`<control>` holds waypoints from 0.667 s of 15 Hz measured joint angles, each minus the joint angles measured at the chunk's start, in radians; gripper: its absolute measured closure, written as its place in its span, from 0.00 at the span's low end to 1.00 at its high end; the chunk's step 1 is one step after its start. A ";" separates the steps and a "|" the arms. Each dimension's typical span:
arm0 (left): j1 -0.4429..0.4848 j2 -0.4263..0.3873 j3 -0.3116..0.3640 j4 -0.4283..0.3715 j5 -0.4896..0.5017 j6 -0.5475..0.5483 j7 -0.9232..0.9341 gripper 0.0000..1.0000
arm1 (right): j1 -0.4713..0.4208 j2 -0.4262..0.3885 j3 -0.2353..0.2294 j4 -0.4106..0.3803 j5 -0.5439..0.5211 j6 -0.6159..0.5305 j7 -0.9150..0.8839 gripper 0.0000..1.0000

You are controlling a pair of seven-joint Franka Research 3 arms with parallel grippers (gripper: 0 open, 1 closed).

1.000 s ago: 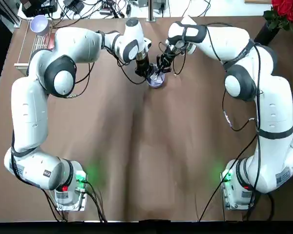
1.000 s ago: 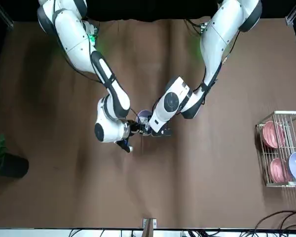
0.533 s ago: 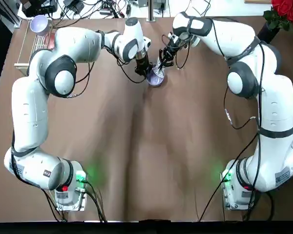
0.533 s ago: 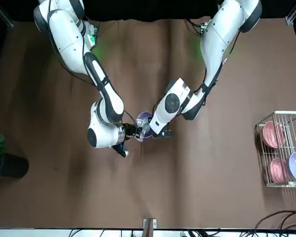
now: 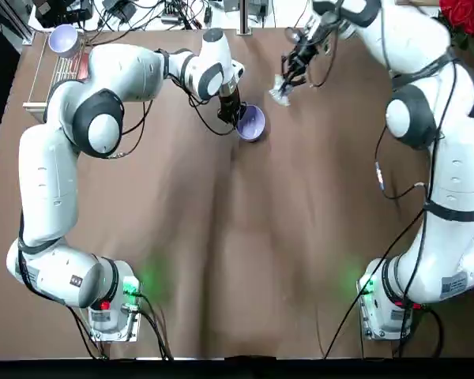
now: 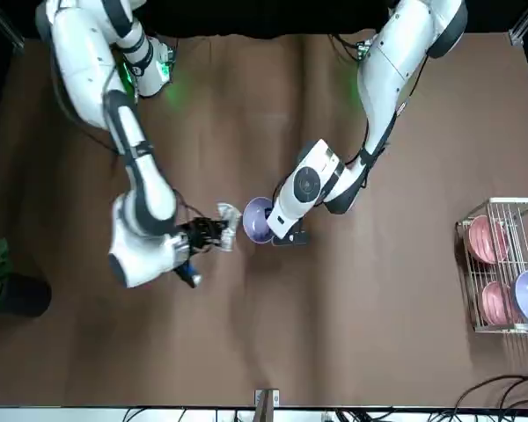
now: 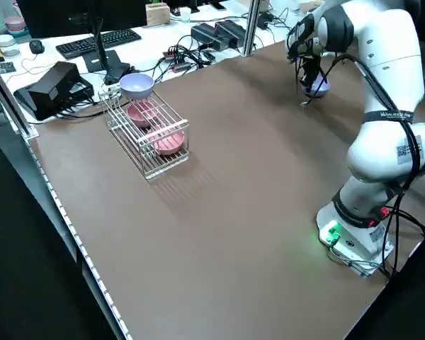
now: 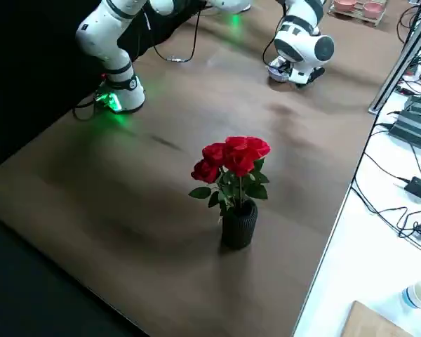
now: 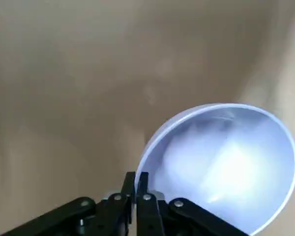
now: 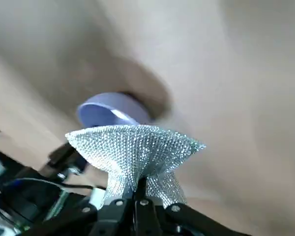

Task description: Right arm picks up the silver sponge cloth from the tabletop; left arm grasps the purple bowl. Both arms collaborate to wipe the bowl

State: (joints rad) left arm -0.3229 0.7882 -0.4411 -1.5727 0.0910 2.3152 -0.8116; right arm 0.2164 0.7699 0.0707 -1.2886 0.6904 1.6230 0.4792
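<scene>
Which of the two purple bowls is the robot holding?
The purple bowl mid-table, pinched at its rim by the left gripper; the other sits untouched on the wire rack.

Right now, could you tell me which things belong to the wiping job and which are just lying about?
Job: bowl in left pincer; cloth in right pincer.
Lying about: rack of dishes, vase of roses.

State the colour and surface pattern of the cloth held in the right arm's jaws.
Silver-grey with a glittery, finely dotted texture: the small shiny sponge cloth shows best in the right wrist view.
</scene>
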 joint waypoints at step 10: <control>0.169 -0.127 -0.001 0.005 0.006 -0.257 0.181 0.95 | -0.311 -0.033 0.001 -0.026 -0.494 -0.234 -0.390 0.98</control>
State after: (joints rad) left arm -0.1534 0.6617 -0.4423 -1.5674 0.0972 2.0580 -0.6306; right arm -0.0947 0.7374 0.0713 -1.3143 0.1966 1.3893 0.0894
